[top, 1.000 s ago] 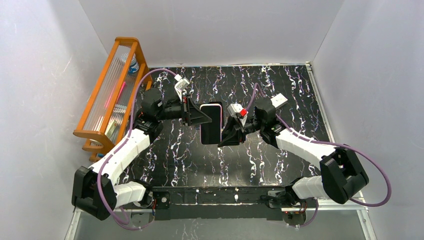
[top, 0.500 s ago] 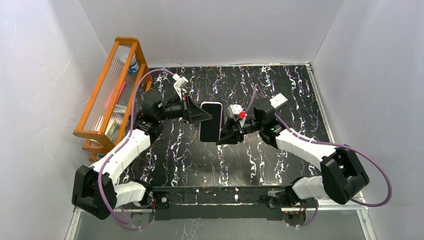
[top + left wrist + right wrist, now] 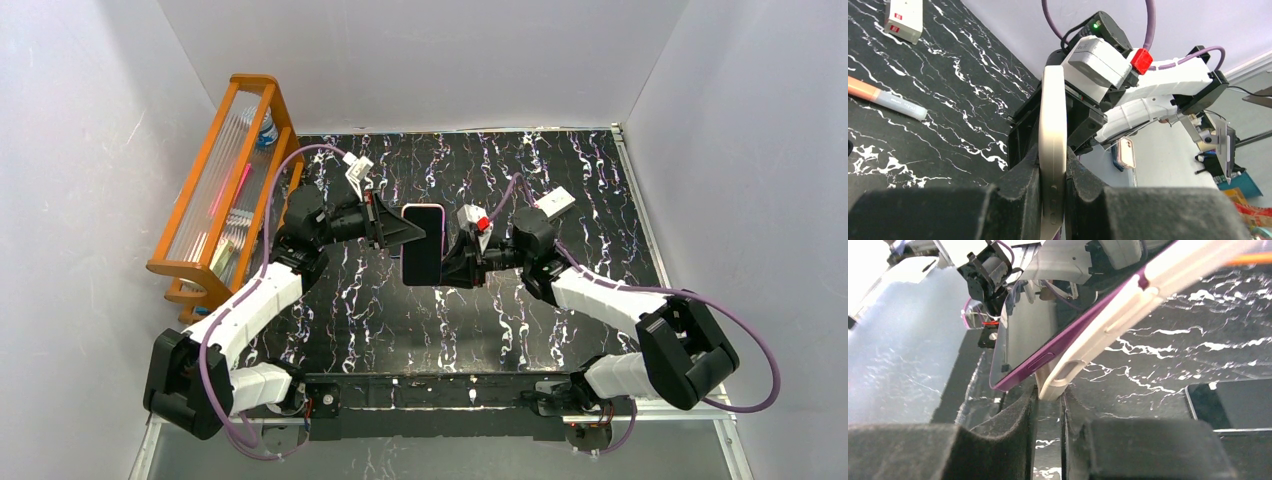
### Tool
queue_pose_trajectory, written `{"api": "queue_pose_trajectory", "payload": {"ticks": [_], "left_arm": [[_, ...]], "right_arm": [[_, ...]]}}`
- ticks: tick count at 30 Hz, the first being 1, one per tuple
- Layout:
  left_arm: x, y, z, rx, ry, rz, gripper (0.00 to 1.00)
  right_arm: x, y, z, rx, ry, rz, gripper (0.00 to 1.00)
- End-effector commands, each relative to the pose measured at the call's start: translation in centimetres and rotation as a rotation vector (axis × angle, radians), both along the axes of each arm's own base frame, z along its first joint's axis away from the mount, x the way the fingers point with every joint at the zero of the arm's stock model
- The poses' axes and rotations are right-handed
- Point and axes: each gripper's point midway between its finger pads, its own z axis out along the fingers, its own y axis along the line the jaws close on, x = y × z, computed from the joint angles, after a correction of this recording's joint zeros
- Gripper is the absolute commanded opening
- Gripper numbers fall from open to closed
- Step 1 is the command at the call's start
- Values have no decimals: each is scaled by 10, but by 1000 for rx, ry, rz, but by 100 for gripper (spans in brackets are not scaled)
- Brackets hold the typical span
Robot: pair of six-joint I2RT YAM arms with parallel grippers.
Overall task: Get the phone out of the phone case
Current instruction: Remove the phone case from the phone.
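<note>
Top: purple phone in cream plastic phone case, held above centre of black marbled bench; left claw at 9 o'clock, right claw at 4 o'clock.
Left wrist: left claw clamped tight on case edge.
Right wrist: right claw pinches case corner; phone corner lifted clear of case.

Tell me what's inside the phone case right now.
The purple phone, one corner lifted clear of the cream phone case. Whether the rest is seated is hidden by the case's edge.
</note>
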Motion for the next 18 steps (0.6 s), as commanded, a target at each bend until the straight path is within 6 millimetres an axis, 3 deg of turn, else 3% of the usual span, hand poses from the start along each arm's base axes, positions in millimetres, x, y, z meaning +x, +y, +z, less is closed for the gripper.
{"api": "queue_pose_trajectory", "payload": {"ticks": [1,10,18], "left_arm": [[-27,-5,-10,-1,81,-75,0],[-22,-4,-14,-47,115,-19,0],[-12,-5,-16,-64,169,28,0]], "right_arm": [[32,1,75,231,-55,-203,21],[40,-7,102,386,174,-323,35],[35,-6,105,437,277,-278,34]]}}
